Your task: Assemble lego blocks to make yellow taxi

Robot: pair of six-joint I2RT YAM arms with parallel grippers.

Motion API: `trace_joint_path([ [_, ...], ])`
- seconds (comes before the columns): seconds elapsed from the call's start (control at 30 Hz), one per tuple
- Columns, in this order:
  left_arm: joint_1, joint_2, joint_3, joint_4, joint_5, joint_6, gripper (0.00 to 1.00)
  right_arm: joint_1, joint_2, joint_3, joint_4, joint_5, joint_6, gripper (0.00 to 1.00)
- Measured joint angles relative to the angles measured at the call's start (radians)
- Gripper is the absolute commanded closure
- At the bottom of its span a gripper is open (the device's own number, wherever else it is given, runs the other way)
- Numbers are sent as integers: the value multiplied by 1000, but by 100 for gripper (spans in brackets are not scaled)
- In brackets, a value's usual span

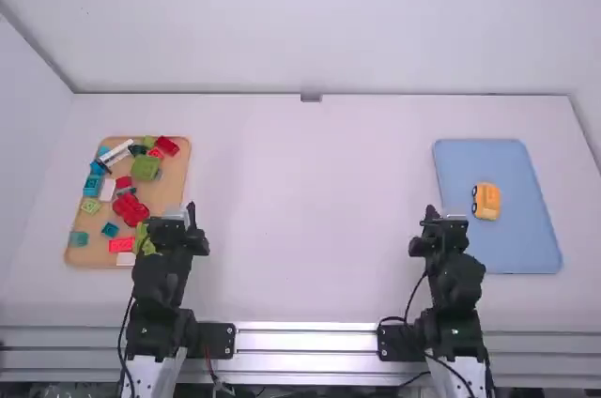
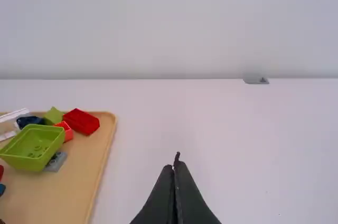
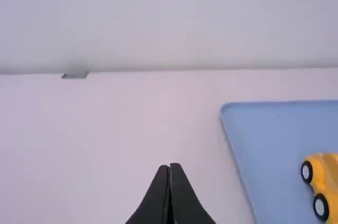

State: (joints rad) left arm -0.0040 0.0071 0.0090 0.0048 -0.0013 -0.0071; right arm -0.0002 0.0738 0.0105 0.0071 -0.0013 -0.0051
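Running far to near, yellow taxi (image 1: 488, 201) on tray (image 1: 521, 250); left fingers (image 1: 192, 214), right fingers (image 1: 431, 214) clenched.

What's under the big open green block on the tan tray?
A grey studded brick shows right at the edge of the green block. Whether it extends underneath, or anything else lies there, can't be seen: the block covers that spot.

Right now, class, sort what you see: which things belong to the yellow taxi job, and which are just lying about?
Likely for the job:
yellow car body with wheels
blue tray beneath it

Apparently lying about:
green box-shaped block
red block
tan tray
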Motion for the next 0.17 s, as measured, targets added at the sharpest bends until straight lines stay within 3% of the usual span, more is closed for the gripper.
trace_joint_path([
  [0.17,0,0,0,0,0,0,100,0,-47,0,0,-2,1,100],
])
